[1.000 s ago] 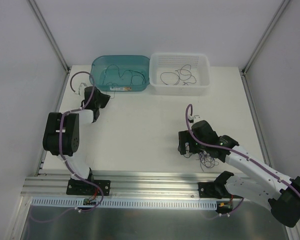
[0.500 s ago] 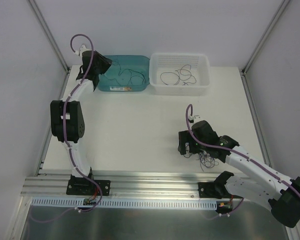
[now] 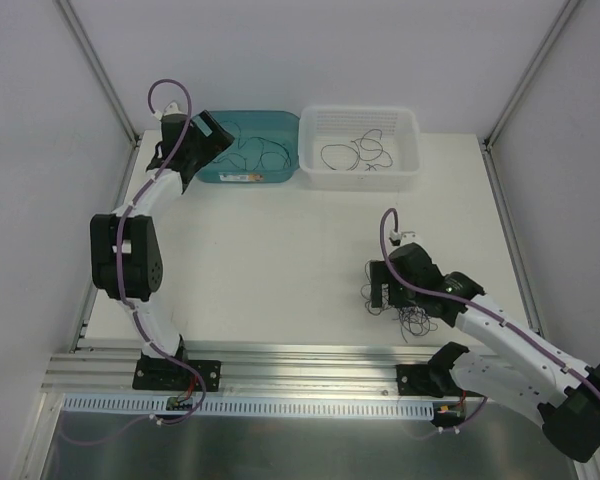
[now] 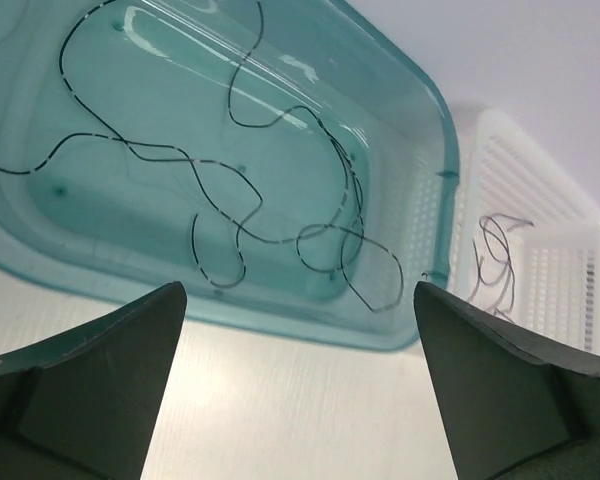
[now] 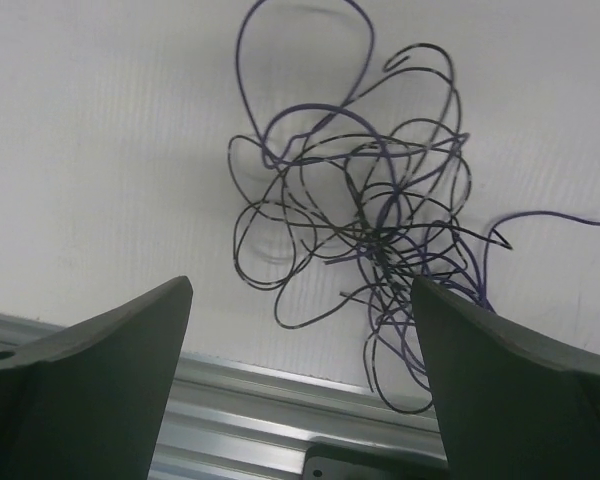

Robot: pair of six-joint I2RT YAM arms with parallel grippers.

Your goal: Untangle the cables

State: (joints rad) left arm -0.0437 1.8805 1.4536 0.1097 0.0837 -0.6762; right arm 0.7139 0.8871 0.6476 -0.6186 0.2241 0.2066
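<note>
Purple-black cables [image 5: 370, 220]: 1 knotted clump on table [image 5: 100, 120], just ahead of right gripper [image 5: 302, 290], whose jaws are spread wide and empty. Left gripper [image 4: 300, 292]: wide, empty, teal bin [image 4: 310, 335] ahead. Risk: pinching the dense centre probably lifts several wires at once, tightening knots.

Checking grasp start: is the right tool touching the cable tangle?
Cannot tell. Right wrist view: right tool open, cable tangle seen between its fingers, strands vanishing at one finger's edge; depth unclear.
</note>
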